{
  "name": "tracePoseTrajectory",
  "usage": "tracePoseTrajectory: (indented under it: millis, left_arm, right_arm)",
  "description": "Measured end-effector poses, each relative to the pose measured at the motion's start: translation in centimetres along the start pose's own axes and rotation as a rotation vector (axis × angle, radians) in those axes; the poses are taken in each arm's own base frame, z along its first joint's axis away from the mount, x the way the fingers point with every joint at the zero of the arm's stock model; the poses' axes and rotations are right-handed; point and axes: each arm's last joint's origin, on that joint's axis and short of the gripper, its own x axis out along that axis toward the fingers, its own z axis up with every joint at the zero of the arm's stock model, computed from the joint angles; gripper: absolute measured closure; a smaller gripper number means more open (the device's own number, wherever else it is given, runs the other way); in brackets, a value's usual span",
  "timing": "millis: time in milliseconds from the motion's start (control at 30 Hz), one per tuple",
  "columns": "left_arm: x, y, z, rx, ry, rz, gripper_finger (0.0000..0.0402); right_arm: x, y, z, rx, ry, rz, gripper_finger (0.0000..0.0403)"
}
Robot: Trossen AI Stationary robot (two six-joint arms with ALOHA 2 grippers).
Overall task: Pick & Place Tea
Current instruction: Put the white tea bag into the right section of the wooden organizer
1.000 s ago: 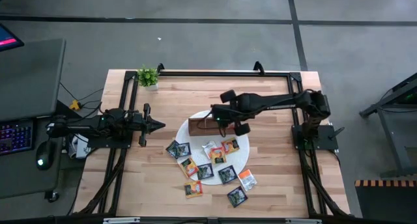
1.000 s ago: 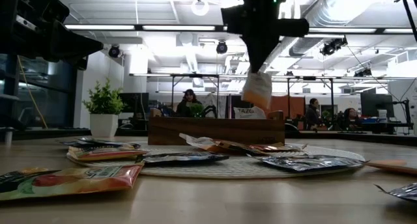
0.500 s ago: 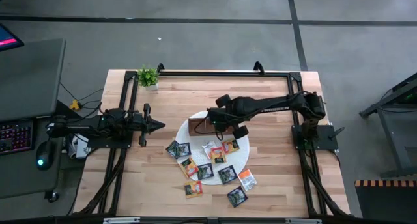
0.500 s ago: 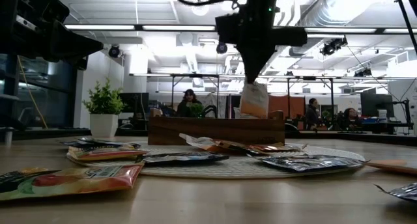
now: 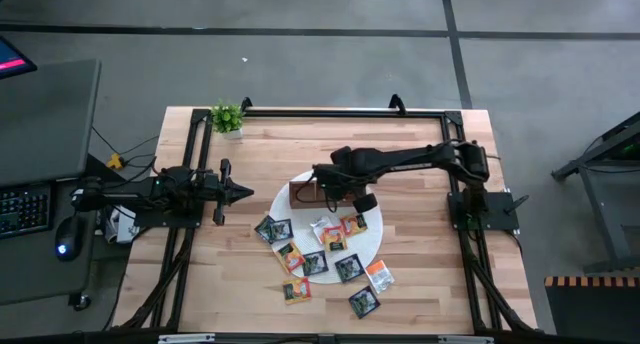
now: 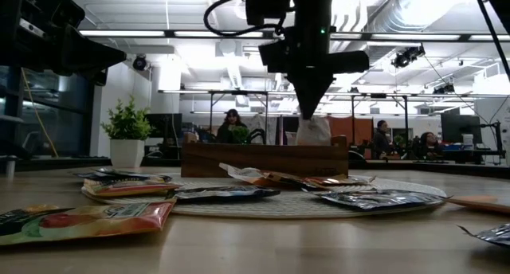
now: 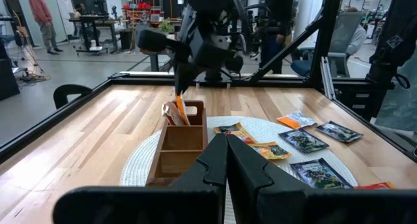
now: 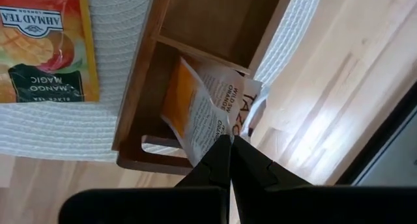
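My right gripper (image 6: 309,115) hangs over the right end of the brown wooden box (image 5: 303,195), shut on a white-and-orange tea sachet (image 8: 199,113). The sachet's lower part is down in the box's end compartment (image 7: 186,111), and a white sachet (image 8: 246,110) stands right behind it there. The box stands on a round white mat (image 5: 372,236). Several more tea sachets (image 5: 315,263) lie flat on the mat and on the table in front of it. My left gripper (image 7: 227,149) is shut on nothing, level at the table's left side. My right gripper pinches the sachet's top edge (image 8: 220,138) between its two fingertips. The fingers come steeply from above, pointing down. The sachet hangs below them, slightly tilted, with its lower end (image 6: 313,138) behind the box's wall. Whether it touches the compartment's floor I cannot tell.
A small potted plant (image 5: 227,117) stands at the far left corner. Black frame rails (image 5: 330,111) run along the table's far edge and sides. The box's other two compartments (image 7: 179,149) show nothing inside. One sachet (image 5: 379,275) lies off the mat on the right.
My right gripper has come down and a little toward the table's left, staying shut. The sachet, which hung clear above the box, now has its lower part inside the right end compartment.
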Motion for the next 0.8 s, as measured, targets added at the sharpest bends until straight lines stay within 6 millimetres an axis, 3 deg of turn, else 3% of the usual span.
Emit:
tracePoseTrajectory:
  millis: [800]
  left_arm:
    - [0.00, 0.00, 0.00, 0.000, 0.000, 0.000, 0.0401]
  right_arm:
    - [0.36, 0.04, 0.48, 0.056, -0.043, 0.043, 0.0394]
